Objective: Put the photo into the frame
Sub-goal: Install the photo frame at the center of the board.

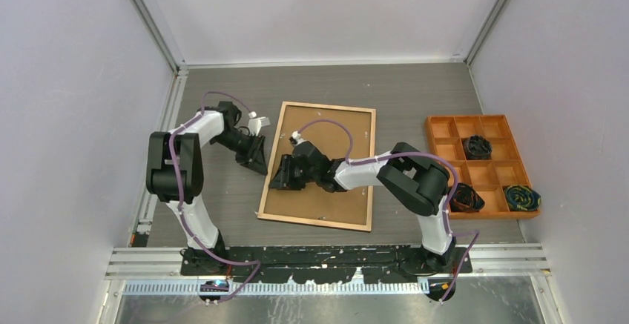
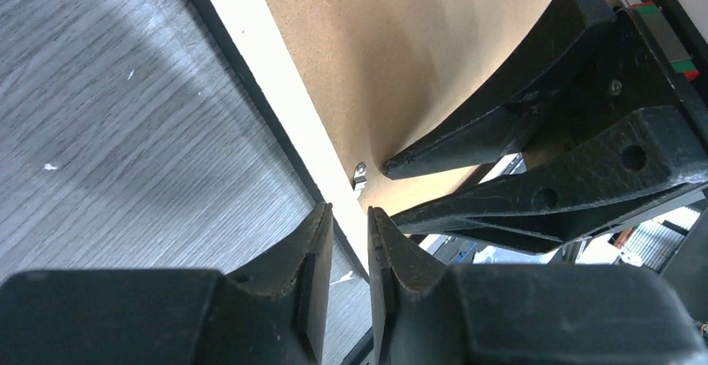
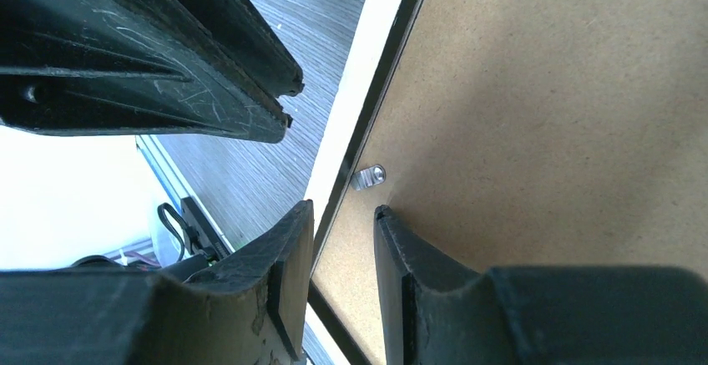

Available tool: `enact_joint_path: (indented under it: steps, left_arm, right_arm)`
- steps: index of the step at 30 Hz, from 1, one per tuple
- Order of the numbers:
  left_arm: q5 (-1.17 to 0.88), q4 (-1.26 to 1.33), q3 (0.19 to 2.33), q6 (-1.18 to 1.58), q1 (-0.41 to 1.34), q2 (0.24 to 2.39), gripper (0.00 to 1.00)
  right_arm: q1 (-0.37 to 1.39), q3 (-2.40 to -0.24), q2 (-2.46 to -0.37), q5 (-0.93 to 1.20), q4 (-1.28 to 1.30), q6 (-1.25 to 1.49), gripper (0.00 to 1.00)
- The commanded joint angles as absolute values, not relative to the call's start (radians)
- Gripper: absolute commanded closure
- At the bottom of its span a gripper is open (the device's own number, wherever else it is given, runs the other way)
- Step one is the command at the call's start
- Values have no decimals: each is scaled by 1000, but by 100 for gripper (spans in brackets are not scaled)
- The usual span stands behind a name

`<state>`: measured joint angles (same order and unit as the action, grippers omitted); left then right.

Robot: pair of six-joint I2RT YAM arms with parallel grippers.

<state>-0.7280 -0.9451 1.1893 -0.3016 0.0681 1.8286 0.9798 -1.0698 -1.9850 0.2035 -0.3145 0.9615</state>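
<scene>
On the grey worktop (image 1: 222,94), the left hand (image 1: 259,167) (image 2: 349,215) sits low, just outside the left side of the frame (image 1: 330,107). Its fingers are released a little, with a narrow gap that holds nothing; the worktop and the frame's pale rim (image 2: 282,73) show through it.

The frame lies flat near the middle of the worktop with its light wood back up, and the brown backing board (image 1: 319,202) fills it. A small metal clip (image 2: 361,173) sits at the inner edge of the left rim, between the two hands.

The right hand (image 1: 274,185) (image 3: 344,210) reaches in over the board to that same rim. Its fingers stand partly apart on either side of the rim (image 3: 363,64), just short of the clip (image 3: 368,176). They clench nothing that can be made out.

The photo shows in no view. The frame's black front faces down, so only a dark line along its edge is visible. From above, the right arm covers part of the board.

At the far right stands an orange compartment tray (image 1: 430,135) holding dark coiled items (image 1: 477,146), too small to identify.
</scene>
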Motion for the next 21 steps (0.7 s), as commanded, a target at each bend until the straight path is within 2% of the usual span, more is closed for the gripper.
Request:
enact_joint_path:
  steps: [1,5,12,21]
  left_arm:
    - [-769,-951,1186,-319,69,1858,76]
    - [-765,-938,1177,-320,69,1888,76]
    - [-768,-929,1172,-322,69,1935,92]
    - [-780,-927,1164,-324,70,1931,99]
  right_arm:
    - [986,-1072,-1957,198,-367,983,62]
    - [987,-1068,-1962,201,-381,996,62]
    - [993,-1071,-1966,202,-394,1011,62]
    - [1000,-1066,-1974,202,-381,1013,61]
